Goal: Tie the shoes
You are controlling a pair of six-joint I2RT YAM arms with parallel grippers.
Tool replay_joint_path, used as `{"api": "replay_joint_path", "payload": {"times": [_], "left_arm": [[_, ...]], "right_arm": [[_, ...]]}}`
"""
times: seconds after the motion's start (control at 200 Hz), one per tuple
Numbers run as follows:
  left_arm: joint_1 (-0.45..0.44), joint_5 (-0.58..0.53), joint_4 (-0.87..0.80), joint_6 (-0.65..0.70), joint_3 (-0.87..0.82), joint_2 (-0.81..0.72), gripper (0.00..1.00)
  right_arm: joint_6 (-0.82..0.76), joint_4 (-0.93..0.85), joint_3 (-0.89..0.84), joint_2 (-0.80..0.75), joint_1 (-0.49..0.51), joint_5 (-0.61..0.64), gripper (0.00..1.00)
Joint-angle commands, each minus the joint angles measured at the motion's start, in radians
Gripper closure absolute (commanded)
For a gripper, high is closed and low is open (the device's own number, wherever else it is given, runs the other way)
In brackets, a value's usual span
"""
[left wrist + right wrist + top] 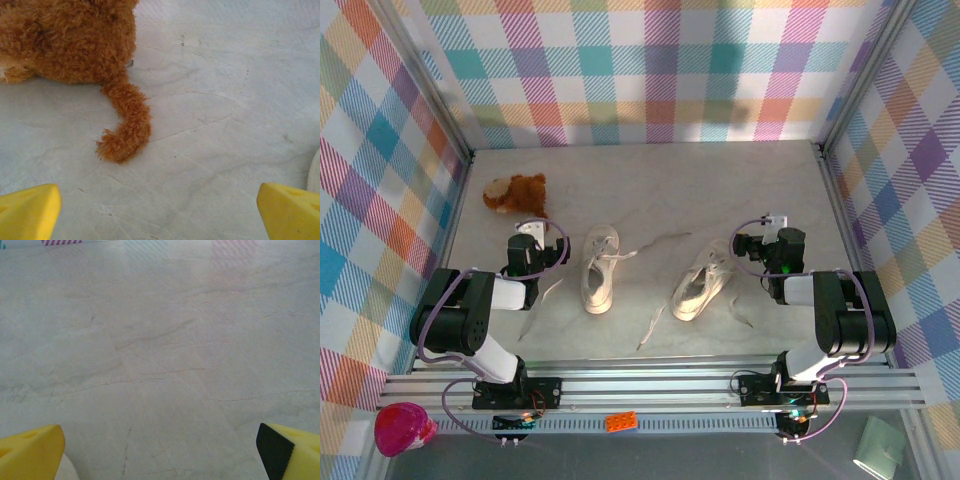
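Marble tabletop (660,190), shoes (600,272) between left fingers (27,210), right fingers (30,452)

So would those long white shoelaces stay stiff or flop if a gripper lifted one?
Probably flop: the laces lie in slack curves on the table. They look thin and light. Pulling one might drag its small shoe along.

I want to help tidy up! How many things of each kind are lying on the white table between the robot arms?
Shoes: 2
Plush toy: 1
Total: 3
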Motion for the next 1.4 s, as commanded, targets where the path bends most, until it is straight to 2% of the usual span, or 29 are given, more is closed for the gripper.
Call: {"api": "replay_joint_path", "payload": {"times": [0.0,0.39,0.575,0.665,0.75,0.815,0.935,1.005,1.075,1.17,1.285,1.4], "left_arm": [[0.009,0.009,0.027,-0.011,0.016,-0.004,0.0],[0.018,0.022,0.028,-0.016,0.017,-0.005,0.0],[0.017,0.022,-0.159,-0.019,0.083,-0.076,0.02],[0.018,-0.001,-0.359,-0.058,0.154,-0.127,0.05],[0.018,-0.004,-0.547,-0.092,0.229,-0.154,0.09],[0.018,0.004,-0.656,-0.136,0.278,-0.172,0.12],[0.018,-0.004,-0.866,-0.241,0.342,-0.206,0.22],[0.018,-0.046,-1.035,-0.326,0.39,-0.225,0.25],[0.018,-0.086,-1.226,-0.417,0.434,-0.246,0.25],[0.018,-0.089,-1.383,-0.551,0.446,-0.29,0.25],[0.018,-0.037,-1.473,-0.714,0.404,-0.351,0.27],[0.018,0.062,-1.453,-0.81,0.333,-0.372,0.28]], "right_arm": [[0.014,0.03,0.012,-0.002,-0.004,-0.016,0.01],[0.014,0.03,0.012,-0.003,-0.004,-0.016,0.01],[0.01,0.016,0.016,-0.018,-0.005,-0.026,0.01],[-0.001,-0.127,0.066,-0.084,-0.002,-0.05,0.01],[0.041,-0.435,0.193,-0.139,-0.001,-0.05,0.01],[0.061,-0.579,0.268,-0.155,0.011,-0.058,0.03],[0.101,-0.789,0.381,-0.172,0.116,0.063,0.11],[0.139,-0.917,0.46,-0.158,0.221,0.146,0.14],[0.203,-1.029,0.54,-0.12,0.333,0.217,0.16],[0.34,-1.16,0.654,-0.032,0.463,0.272,0.16],[0.476,-1.264,0.783,0.106,0.585,0.306,0.16],[0.563,-1.322,0.883,0.232,0.62,0.291,0.14]]}}
